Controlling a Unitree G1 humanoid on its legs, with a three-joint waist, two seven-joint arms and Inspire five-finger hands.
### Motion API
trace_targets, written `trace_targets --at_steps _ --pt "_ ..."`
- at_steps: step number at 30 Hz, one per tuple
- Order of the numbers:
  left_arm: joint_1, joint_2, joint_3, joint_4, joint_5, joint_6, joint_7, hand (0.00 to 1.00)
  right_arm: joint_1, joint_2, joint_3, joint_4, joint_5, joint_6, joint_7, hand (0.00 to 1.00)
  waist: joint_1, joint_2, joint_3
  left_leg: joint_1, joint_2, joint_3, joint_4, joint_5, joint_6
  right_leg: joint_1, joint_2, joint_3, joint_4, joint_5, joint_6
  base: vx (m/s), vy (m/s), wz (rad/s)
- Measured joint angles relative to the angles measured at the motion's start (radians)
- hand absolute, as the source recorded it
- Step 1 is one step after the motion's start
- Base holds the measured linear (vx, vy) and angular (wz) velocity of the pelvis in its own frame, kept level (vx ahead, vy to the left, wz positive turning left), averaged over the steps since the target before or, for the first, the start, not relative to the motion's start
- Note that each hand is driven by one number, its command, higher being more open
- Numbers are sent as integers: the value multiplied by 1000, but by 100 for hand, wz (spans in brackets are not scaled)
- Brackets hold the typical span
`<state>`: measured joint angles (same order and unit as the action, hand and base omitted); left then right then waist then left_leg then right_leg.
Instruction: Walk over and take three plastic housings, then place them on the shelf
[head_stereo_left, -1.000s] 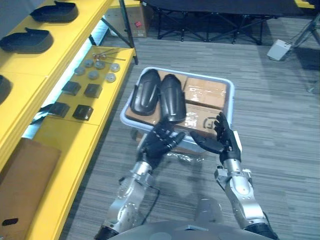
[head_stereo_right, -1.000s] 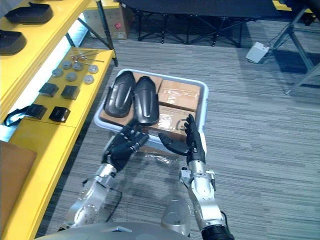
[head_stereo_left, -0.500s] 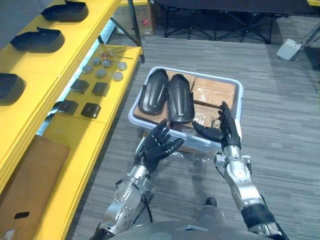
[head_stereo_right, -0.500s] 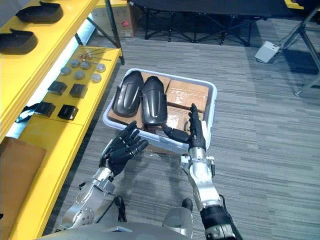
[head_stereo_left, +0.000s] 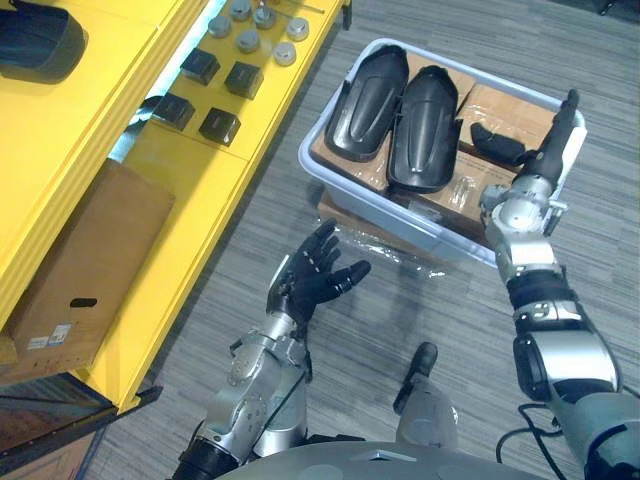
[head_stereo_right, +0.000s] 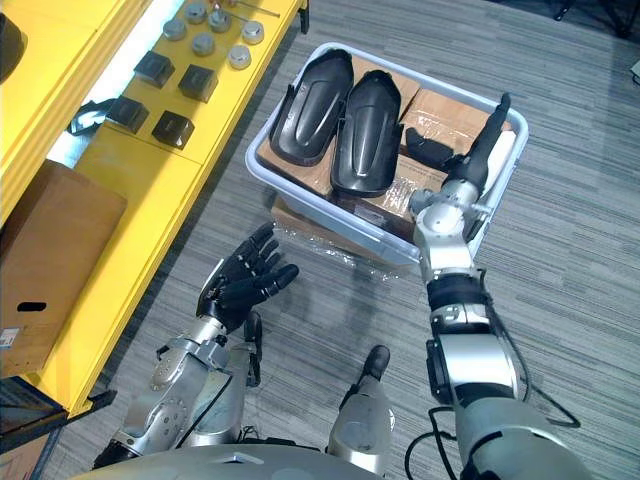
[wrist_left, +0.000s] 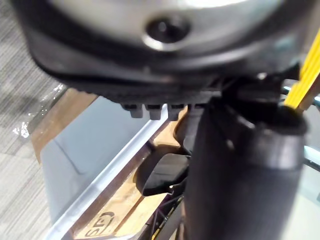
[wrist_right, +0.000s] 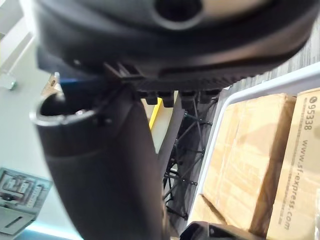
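Lying side by side on brown cardboard boxes (head_stereo_left: 497, 103) inside the pale plastic tub (head_stereo_left: 385, 210), two black elongated plastic housings (head_stereo_left: 425, 125) run lengthwise away from the robot. Right hand (head_stereo_left: 538, 160) hovers just beside them, fingers straight, thumb spread toward the nearer housing, so the reach goes leftward. Left hand (head_stereo_left: 310, 280), fingers splayed, hangs over the floor short of the tub.

Two dark plastic housings (head_stereo_left: 398, 120) side by side in bin (head_stereo_left: 322, 170)
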<state>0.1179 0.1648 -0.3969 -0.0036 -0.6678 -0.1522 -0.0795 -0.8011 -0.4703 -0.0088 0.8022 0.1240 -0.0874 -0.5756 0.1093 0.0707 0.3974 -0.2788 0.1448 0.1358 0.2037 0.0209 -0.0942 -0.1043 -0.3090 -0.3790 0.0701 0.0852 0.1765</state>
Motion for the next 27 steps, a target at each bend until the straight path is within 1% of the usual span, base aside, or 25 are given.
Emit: trace_targets --at_steps 1,3,6,7,8,10,11,12,14,17,18,20,23,27 --pt "-4 -4 -1 4 -7 -3 -4 100 -31 -15 18 43 3 16 6 100 1 4 9 -2 -1 -3 1 0 0 0 -1 -2 2 0 0 -27 4 6" --pt "-15 -9 -3 23 -10 -9 -13 100 -74 -42 42 114 26 29 37 100 7 17 18 -11 -2 -7 3 3 2 -8 -2 -6 8 0 0 -29 7 4" --pt "-60 -16 -23 70 -38 -23 -16 100 -163 -91 65 267 67 67 119 100 26 50 44 -21 -2 -16 8 6 3 -18 -4 -14 23 0 0 -17 -2 5" --pt "-65 -20 -25 76 -39 -25 -16 100 -181 -99 69 293 71 82 130 100 27 59 50 -27 -2 -23 12 6 3 -19 -4 -20 26 0 0 -39 -7 18" --pt "-82 -29 -33 95 -46 -26 -16 100 -229 -125 78 367 84 116 164 100 37 75 67 -39 -1 -34 21 6 3 -24 -4 -31 36 -1 -1 -40 -3 14" --pt "-91 -31 -42 121 -52 -38 -14 100 -265 -144 92 404 84 149 188 100 56 81 72 -61 1 -38 24 9 4 -49 -4 -32 47 -1 -2 -37 -1 6" --pt "-97 -30 -46 144 -68 -41 -12 100 -290 -164 101 413 77 171 204 100 59 83 80 -67 0 -44 26 11 4 -53 -6 -38 53 -2 -3 -35 -6 6" --pt "-102 -30 -48 162 -73 -42 -11 100 -309 -179 109 427 71 189 224 0 63 83 85 -67 0 -46 26 11 4 -52 -6 -43 55 -3 -4 -32 -6 8" --pt "-113 -30 -56 191 -73 -42 -9 100 -322 -214 146 448 36 214 265 0 78 85 88 -68 0 -49 25 13 4 -53 -8 -56 60 -8 -9 -34 -12 6" --pt "-110 -27 -58 201 -77 -45 -9 100 -331 -247 191 466 -13 238 291 0 80 85 88 -70 -3 -60 17 17 3 -56 -14 -75 78 -25 -15 -35 -15 10" --pt "-110 -27 -59 202 -77 -48 -9 100 -337 -265 223 479 -47 249 322 0 80 87 89 -71 -5 -64 10 23 3 -62 -18 -79 90 -32 -17 -43 -12 7" --pt "-110 -27 -59 202 -77 -58 -10 100 -339 -283 250 480 -93 255 323 0 80 87 89 -70 -7 -67 -14 39 0 -72 -20 -83 94 -33 -19 -39 -16 6" --pt "-108 -27 -60 202 -77 -62 -11 100 -344 -295 258 481 -158 263 324 0 80 88 89 -66 -8 -68 -39 57 1 -80 -21 -85 102 -36 -22 -15 -14 3" --pt "-106 -28 -60 197 -77 -63 -11 100 -349 -292 256 482 -193 302 306 0 80 88 89 -55 -7 -64 -47 66 -1 -77 -20 -85 103 -36 -22 2 -6 -1"
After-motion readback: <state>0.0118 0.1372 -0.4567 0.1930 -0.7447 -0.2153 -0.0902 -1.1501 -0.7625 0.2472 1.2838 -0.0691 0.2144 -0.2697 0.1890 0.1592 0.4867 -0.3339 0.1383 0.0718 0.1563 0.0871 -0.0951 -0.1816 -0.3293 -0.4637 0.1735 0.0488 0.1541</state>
